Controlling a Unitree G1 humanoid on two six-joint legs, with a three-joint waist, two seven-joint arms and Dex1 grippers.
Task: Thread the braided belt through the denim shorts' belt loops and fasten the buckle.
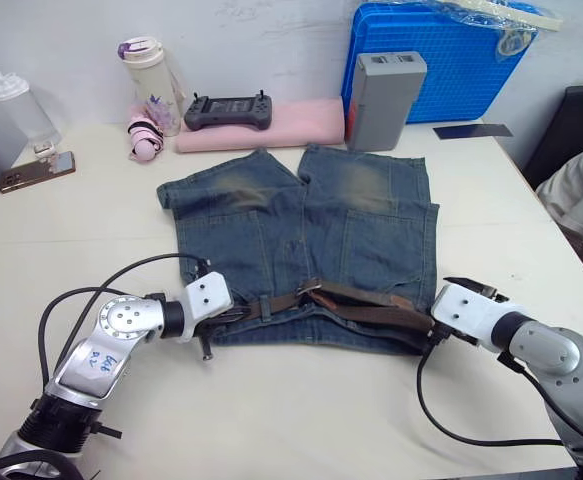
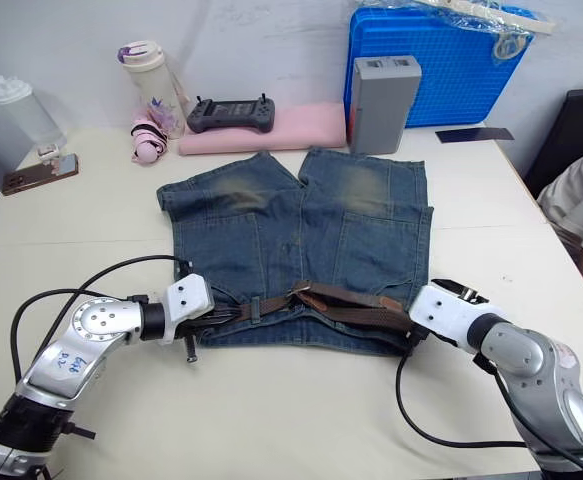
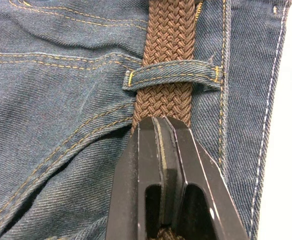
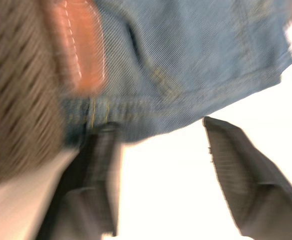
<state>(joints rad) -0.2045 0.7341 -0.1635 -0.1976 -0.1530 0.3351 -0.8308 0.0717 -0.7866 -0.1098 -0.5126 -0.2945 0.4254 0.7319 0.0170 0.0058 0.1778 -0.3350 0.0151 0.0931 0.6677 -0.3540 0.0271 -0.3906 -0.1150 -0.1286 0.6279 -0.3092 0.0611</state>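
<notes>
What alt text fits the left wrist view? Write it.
The left gripper, fingers shut on the braided belt, which passes under a belt loop on the waistband of the denim shorts.

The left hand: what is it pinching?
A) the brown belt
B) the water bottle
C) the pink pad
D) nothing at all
A, the left hand has its two black fingers closed together on the braided belt, just below a belt loop on the shorts.
</notes>
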